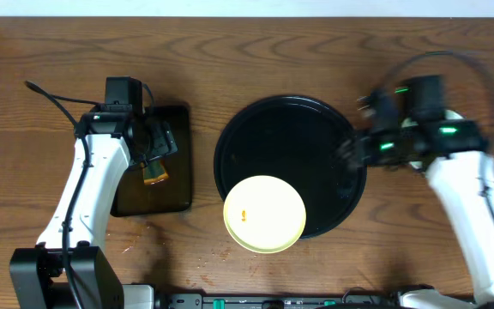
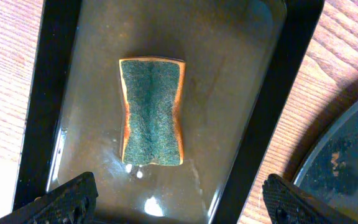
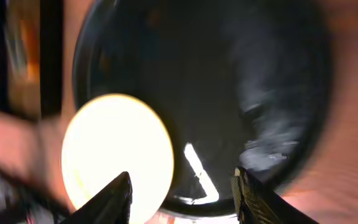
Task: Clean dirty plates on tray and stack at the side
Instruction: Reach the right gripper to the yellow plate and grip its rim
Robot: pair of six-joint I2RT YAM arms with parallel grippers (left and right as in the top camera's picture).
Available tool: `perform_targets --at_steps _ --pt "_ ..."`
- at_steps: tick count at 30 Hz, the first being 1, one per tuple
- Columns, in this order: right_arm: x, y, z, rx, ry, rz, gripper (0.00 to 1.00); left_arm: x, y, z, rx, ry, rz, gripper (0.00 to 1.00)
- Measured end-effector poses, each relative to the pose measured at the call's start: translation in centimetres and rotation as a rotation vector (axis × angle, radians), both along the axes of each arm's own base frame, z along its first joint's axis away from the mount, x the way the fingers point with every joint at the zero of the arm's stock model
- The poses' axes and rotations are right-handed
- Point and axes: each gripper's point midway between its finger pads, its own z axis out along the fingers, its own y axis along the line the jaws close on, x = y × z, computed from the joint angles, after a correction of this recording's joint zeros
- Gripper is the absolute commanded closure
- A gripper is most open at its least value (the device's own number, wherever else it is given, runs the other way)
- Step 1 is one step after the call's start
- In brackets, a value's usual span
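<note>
One pale yellow plate (image 1: 264,215) with a small orange stain lies on the front-left part of the round black tray (image 1: 298,142) and overhangs its rim. No blue plate is in view. My right gripper (image 1: 350,150) is open and empty above the tray's right rim. Its view is blurred and shows the plate (image 3: 117,155) and tray (image 3: 241,74) beyond the open fingers (image 3: 182,199). My left gripper (image 1: 155,153) is open and empty (image 2: 179,202) above a green-and-orange sponge (image 2: 152,112), which also shows in the overhead view (image 1: 154,177).
The sponge lies in a small black rectangular tray (image 1: 178,189) that holds a thin layer of water (image 2: 229,93), left of the round tray. The round tray's edge shows in the left wrist view (image 2: 347,162). Bare wooden table surrounds both trays.
</note>
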Motion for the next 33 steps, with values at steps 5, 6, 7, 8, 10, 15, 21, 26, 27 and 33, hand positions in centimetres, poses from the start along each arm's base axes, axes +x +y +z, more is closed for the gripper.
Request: perform_targets --at_steps 5,6,7,8,10,15,21,26,27,33 --pt "-4.6 5.5 -4.6 -0.065 0.124 0.239 0.50 0.0 0.0 0.0 0.000 0.000 0.000 0.14" --pt "-5.8 6.4 -6.1 -0.083 0.169 0.282 0.51 0.0 0.0 0.0 0.000 0.000 0.000 0.14" --pt "-6.7 6.9 -7.2 -0.097 0.202 0.307 0.51 0.0 0.0 0.0 0.000 0.000 0.000 0.14" --pt "-7.5 7.3 -8.3 -0.110 0.233 0.326 0.52 0.0 0.0 0.0 0.000 0.000 0.000 0.14" --pt "-9.0 7.7 -10.5 -0.142 0.305 0.345 0.53 0.0 0.0 0.0 0.000 0.000 0.000 0.14" --pt "-10.2 7.3 -13.0 -0.209 0.416 0.292 0.59 0.0 0.0 0.0 0.000 0.000 0.000 0.14" --pt "-9.5 7.1 -13.8 -0.237 0.402 0.257 0.60 0.0 0.0 0.0 0.000 0.000 0.000 0.14" --pt "-9.2 6.3 -12.5 -0.250 0.374 0.236 0.56 0.0 0.0 0.0 0.000 0.000 0.001 0.14" --pt "-9.0 5.7 -12.0 -0.255 0.369 0.214 0.56 0.0 0.0 0.0 0.000 0.000 0.000 0.13" --pt "-8.0 3.4 -11.6 -0.293 0.363 0.097 0.56 0.0 0.0 0.0 0.000 0.000 0.000 0.14"
